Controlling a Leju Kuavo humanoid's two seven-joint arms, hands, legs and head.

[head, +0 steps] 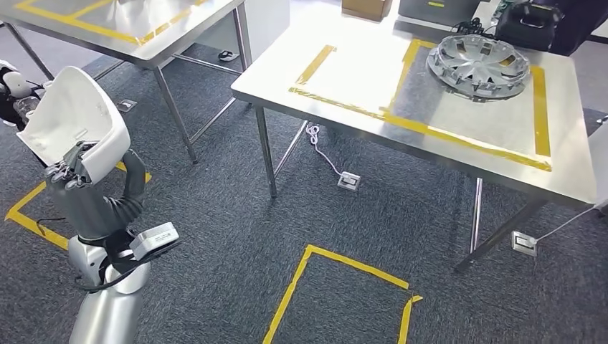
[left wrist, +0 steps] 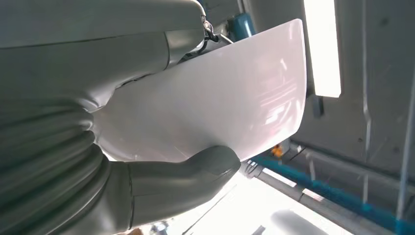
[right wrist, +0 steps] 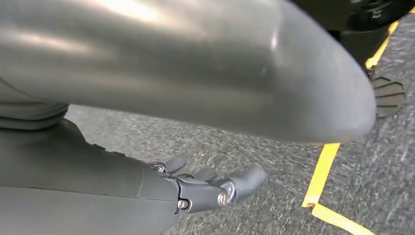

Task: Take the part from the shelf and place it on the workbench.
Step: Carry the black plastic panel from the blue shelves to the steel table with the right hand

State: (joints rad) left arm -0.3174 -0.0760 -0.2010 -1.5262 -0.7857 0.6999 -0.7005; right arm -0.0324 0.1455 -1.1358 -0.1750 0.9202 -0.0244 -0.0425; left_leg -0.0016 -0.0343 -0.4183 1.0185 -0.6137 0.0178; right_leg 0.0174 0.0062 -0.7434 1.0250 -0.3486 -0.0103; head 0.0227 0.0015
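Observation:
The part is a white curved plastic panel (head: pixel 75 118), held up at the far left of the head view by my left hand (head: pixel 68 172), whose fingers grip its lower edge. In the left wrist view the thumb (left wrist: pixel 195 169) presses against the panel's smooth white face (left wrist: pixel 220 98). The workbench (head: pixel 358 72) is a steel table marked with yellow tape, standing ahead and to the right, well apart from the panel. My right hand (right wrist: pixel 205 186) hangs over the grey carpet with its fingers apart and nothing in them.
A silver wheel cover (head: pixel 479 66) lies in the workbench's right taped area. A second steel table (head: pixel 129 21) stands at the upper left. A yellow tape square (head: pixel 308 279) marks the carpet in front. Floor sockets (head: pixel 349 180) with cables lie under the workbench.

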